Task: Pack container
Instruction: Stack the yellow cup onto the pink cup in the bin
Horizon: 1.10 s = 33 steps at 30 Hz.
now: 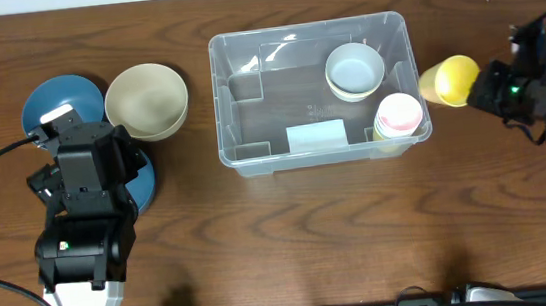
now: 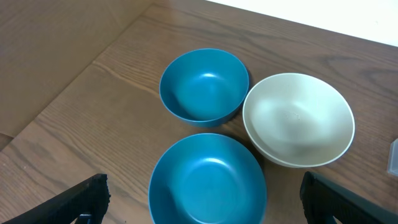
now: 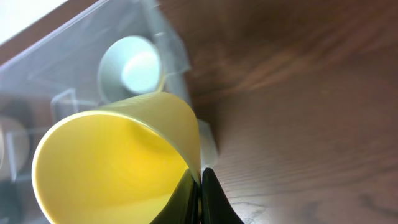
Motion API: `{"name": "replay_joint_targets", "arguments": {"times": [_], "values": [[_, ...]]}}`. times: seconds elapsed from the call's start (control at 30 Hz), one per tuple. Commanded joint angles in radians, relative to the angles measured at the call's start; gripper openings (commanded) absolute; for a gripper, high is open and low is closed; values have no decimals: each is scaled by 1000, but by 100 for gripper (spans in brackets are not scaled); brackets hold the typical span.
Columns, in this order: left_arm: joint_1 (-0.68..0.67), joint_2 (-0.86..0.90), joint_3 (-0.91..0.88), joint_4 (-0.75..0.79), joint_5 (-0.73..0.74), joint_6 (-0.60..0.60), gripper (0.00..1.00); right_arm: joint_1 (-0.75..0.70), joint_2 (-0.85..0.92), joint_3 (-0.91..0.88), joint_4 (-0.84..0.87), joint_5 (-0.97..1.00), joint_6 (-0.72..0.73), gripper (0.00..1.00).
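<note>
My right arm reaches in from the side. Its right gripper (image 3: pixel 200 186) is pinched tight on the rim of the yellow cup (image 3: pixel 112 162), which is tilted with its mouth toward the wrist camera. The container (image 1: pixel 249 115) sits just beyond that cup. My left gripper (image 2: pixel 211 202) hangs spread wide above a blue bowl (image 2: pixel 208 180), and the container is well off to its right. The pale label (image 1: pixel 315 136) shows no writing I can read.

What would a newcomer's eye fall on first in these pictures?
The yellow cup, gripped by the right gripper just right of the clear container. Inside its right end sit a pale blue cup and a pink cup; at left, two blue bowls and a cream bowl cluster.
</note>
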Motion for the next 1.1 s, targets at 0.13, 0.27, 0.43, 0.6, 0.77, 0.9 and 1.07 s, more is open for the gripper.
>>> {"name": "replay_joint_targets", "arguments": {"times": [0.13, 0.27, 0.43, 0.6, 0.77, 0.9, 1.07], "values": [[5, 1, 22, 0, -15, -9, 98, 108, -18, 26, 9, -21, -58, 1], [5, 1, 22, 0, -15, -9, 98, 151, -4, 25, -8, 26, -56, 2], [5, 1, 22, 0, -15, -9, 98, 188, 36, 25, -35, 69, -37, 1], [5, 1, 22, 0, -15, -9, 98, 194, 57, 25, -44, 84, 0, 1], [5, 1, 22, 0, -15, -9, 98, 194, 63, 24, -51, 114, 14, 1], [5, 1, 22, 0, -15, -9, 98, 195, 76, 23, -54, 113, 14, 13], [5, 1, 22, 0, -15, -9, 98, 195, 116, 22, -71, 113, 13, 43]]}}
